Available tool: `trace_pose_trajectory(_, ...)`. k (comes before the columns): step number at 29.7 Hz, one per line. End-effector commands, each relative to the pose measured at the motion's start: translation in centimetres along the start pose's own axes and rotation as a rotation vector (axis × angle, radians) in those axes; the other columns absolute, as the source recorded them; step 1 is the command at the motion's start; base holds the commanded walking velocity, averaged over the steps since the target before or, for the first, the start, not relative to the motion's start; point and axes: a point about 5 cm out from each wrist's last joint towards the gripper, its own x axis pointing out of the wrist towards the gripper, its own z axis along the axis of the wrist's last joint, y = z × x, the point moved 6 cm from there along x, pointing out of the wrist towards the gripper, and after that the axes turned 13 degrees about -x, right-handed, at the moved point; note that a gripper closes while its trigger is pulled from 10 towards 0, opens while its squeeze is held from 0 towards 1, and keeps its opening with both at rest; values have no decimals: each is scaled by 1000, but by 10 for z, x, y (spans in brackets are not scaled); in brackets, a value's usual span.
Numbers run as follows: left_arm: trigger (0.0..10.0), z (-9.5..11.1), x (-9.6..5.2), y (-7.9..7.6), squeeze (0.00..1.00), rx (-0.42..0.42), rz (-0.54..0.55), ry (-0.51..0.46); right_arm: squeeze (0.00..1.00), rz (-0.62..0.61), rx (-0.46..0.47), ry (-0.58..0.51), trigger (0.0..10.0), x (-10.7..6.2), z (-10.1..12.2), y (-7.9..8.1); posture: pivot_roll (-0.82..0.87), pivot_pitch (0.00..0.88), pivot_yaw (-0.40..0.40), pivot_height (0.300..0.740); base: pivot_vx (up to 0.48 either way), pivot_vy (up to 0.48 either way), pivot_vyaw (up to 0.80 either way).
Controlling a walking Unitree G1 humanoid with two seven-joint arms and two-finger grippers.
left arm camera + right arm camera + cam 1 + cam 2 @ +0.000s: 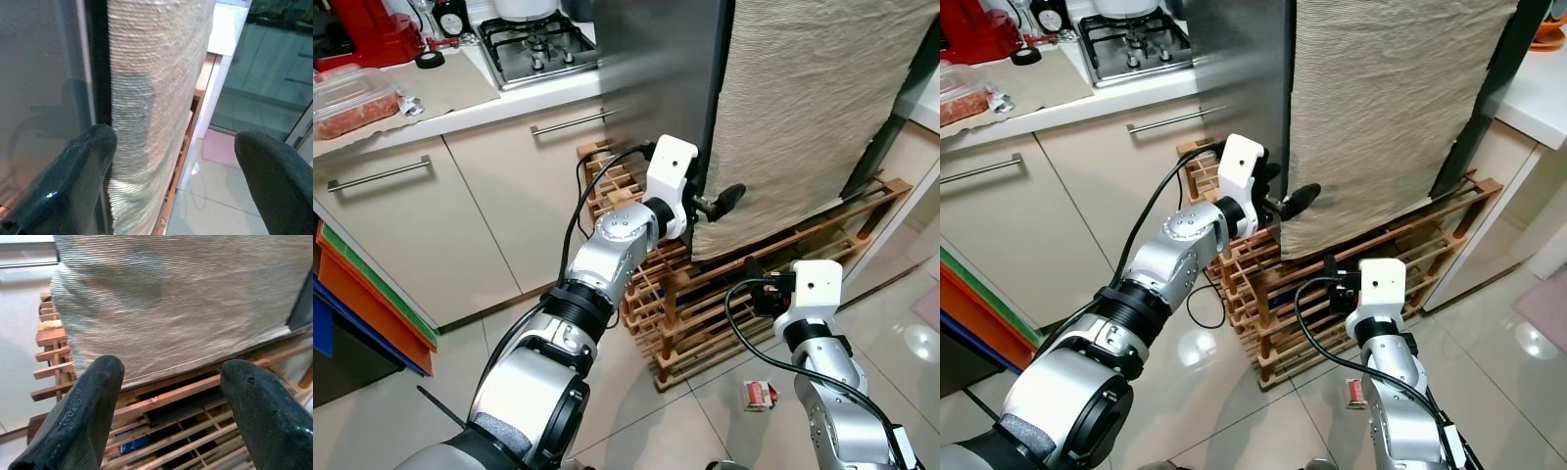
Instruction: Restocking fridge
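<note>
**kitchen_lurker:** Where's the fridge relative to your hands right now?

**me:** Straight ahead. The tall steel-grey fridge (656,69) has a beige woven cloth (803,108) draped over its front. My left gripper (717,204) is spread open at the cloth's left edge, fingers astride the vertical seam where the door meets the side, so that arm's nearest. The edge runs up-down, and I reckon I'd hook it and pull sideways.

**kitchen_lurker:** Anything in the way?

**me:** The wooden slatted rack (705,304) sits right under the fridge front. My right gripper (756,272) hovers open and empty, low, near it. A small red-and-white carton (759,394) lies on the floor tiles.
</note>
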Motion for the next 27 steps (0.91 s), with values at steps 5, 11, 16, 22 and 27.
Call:
trace_pose_trajectory(5,10000,14,32,-79,0,-30,-180,-45,0,-14,0,11,10000,-8,-1,-3,-122,51,110,740,0,0,0)
trace_pose_trajectory(11,10000,16,33,-76,0,-45,-156,-55,0,-15,-6,20,10000,-10,-2,-5,-129,45,105,740,0,0,0)
trace_pose_trajectory(16,10000,18,36,-76,0,-56,-148,-60,0,-15,-10,22,10000,-11,-2,-7,-133,41,102,740,0,0,0)
trace_pose_trajectory(22,10000,22,39,-73,0,-98,-111,-71,0,-16,-15,23,10000,-11,-2,-7,-139,39,103,740,0,0,0)
trace_pose_trajectory(27,10000,22,40,-77,0,-102,-122,-70,0,-17,-15,26,10000,-13,-2,-7,-142,44,105,740,0,0,0)
